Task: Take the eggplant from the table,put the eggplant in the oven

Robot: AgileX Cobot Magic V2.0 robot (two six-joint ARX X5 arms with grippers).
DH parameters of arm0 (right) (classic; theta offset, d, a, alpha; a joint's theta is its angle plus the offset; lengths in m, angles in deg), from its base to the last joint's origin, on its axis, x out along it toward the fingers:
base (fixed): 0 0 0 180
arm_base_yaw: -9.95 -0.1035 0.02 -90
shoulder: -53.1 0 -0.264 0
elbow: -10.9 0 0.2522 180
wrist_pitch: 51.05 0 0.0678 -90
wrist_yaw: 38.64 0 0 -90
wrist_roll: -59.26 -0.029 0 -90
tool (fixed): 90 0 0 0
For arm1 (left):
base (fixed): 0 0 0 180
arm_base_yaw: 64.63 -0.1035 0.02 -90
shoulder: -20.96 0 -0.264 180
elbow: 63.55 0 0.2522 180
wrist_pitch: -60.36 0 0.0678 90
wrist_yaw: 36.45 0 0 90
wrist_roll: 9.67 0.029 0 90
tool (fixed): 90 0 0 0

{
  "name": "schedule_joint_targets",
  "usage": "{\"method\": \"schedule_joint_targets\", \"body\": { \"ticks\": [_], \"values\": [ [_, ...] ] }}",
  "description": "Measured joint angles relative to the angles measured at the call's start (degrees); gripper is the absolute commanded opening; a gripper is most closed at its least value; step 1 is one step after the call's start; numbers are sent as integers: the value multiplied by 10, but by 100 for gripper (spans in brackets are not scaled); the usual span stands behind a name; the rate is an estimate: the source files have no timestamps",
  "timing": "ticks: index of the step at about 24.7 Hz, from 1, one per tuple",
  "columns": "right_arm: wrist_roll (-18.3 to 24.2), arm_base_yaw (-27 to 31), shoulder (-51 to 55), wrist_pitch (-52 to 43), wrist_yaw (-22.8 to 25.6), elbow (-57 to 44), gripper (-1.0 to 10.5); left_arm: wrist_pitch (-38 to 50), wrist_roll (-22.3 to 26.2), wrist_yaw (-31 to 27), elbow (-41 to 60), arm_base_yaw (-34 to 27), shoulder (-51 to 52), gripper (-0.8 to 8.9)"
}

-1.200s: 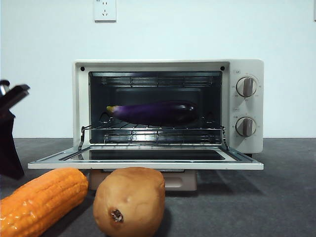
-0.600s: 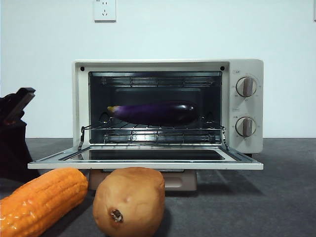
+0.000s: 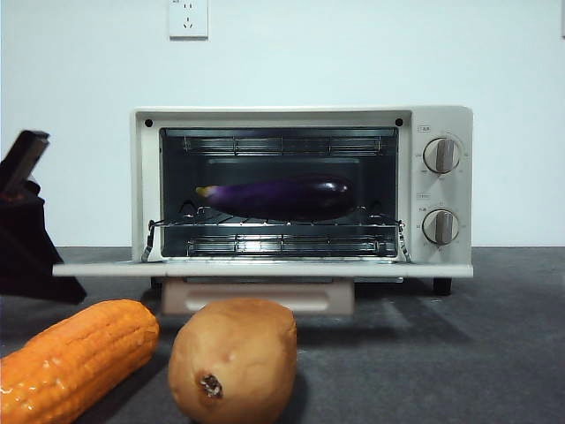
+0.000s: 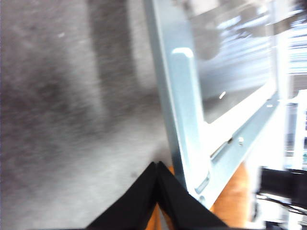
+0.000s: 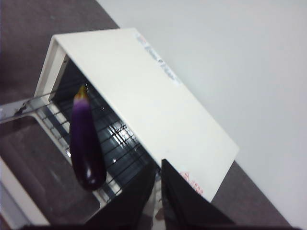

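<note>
Dark grey worktop [image 3: 494,353] carries the oven [image 3: 300,190]; the eggplant [image 3: 278,196] lies lengthwise on its rack. The left claw [image 4: 157,167], pinched together, is seen beneath the open door's [image 3: 265,269] corner; the right claw [image 5: 158,167], likewise together, is held above.

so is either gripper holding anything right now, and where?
Nothing held. Left gripper shut at the oven door; right gripper shut, empty. Eggplant lies on the rack.
</note>
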Motion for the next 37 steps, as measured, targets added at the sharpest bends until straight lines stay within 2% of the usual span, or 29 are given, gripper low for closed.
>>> {"method": "schedule_joint_targets", "body": {
  "ticks": [5,10,21,24,27,30,33,37],
  "values": [
    [-14,0,0,28,0,0,3,-4,1,71,-20,-23,0,4],
    [-30,0,0,50,0,0,3,-4,-2,111,-75,-33,0,4],
    [-72,7,0,153,-7,0,3,-9,-44,118,-261,-33,7,4],
    [-86,20,0,186,-10,-4,3,-35,-46,60,-270,-29,45,4],
    [-93,45,0,198,-24,-23,3,-68,-39,-38,-270,-14,102,4],
    [-95,83,0,202,-59,-53,3,-87,-16,-147,-270,14,166,4],
    [-97,135,1,184,-114,-88,3,-86,2,-245,-266,52,225,4],
    [-101,221,15,95,-217,-157,3,-67,12,-336,-227,102,297,4]
  ]
}}
